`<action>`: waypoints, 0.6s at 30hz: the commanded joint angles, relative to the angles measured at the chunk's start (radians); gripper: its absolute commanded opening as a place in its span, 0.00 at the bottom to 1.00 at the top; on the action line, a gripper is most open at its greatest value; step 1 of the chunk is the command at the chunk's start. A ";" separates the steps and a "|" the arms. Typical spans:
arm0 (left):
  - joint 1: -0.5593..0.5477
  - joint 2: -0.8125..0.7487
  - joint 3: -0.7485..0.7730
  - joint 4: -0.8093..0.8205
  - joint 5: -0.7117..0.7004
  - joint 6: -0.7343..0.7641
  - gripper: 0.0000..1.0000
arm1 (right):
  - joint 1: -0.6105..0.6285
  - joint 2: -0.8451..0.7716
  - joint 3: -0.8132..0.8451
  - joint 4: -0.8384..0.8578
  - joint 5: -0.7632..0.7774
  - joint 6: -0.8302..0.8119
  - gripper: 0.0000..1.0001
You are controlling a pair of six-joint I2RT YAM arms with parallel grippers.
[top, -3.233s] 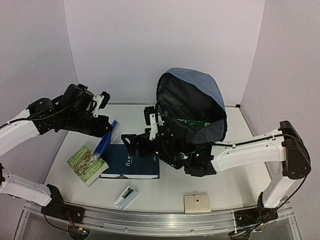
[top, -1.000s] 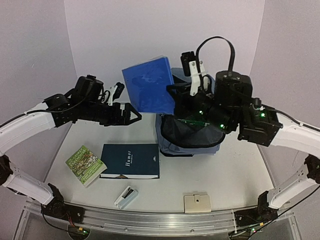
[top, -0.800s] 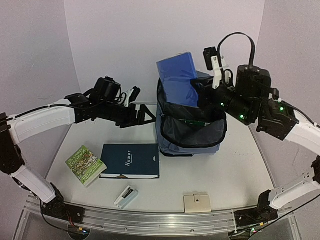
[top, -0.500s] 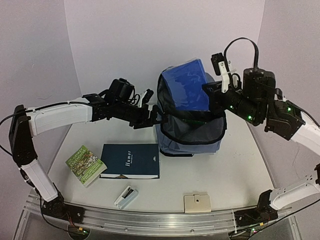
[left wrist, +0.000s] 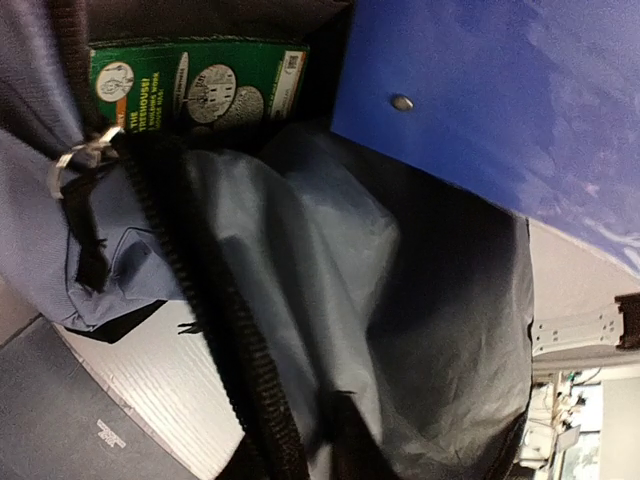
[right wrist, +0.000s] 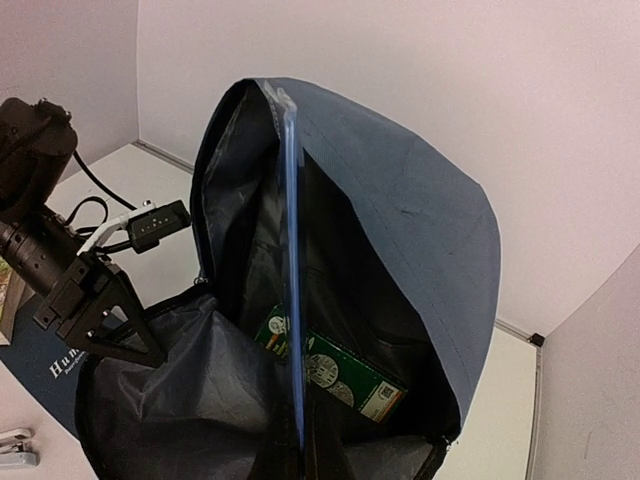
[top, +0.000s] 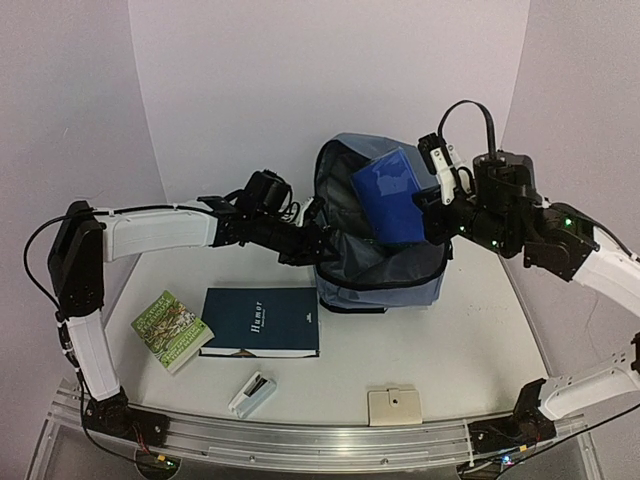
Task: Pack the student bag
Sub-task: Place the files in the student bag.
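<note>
The bag (top: pixel 385 285) stood upright at frame centre, mouth gaping; 1 green book (right wrist: pixel 340 375) lay deep inside; the binder (top: pixel 392 195) hung tilted, lower edge within the mouth, clenched by the right gripper (top: pixel 432 205), likely to slide in edgewise; the left gripper (top: pixel 305 248) sat at the left rim, probably to keep it wide; its grip I could not tell.

Slate-blue fabric backpack (left wrist: pixel 90 250) fills the frame, mouth open, black lining (left wrist: pixel 330 260) slack and creased. Black zipper track (left wrist: pixel 205 310) runs diagonally down the near rim; silver metal pull ring (left wrist: pixel 72 165) sits at its upper left end. Green printed paperback book (left wrist: pixel 195 85) lies deep inside. Flat glossy blue plastic folder (left wrist: pixel 520 90) with one metal rivet (left wrist: pixel 401 102) slants into the opening, upper right. White table surface (left wrist: pixel 130 370) shows lower left.
</note>
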 commanded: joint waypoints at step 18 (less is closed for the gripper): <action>-0.026 -0.118 -0.096 0.059 0.086 0.033 0.00 | -0.386 0.149 0.115 0.029 -0.840 -0.062 0.00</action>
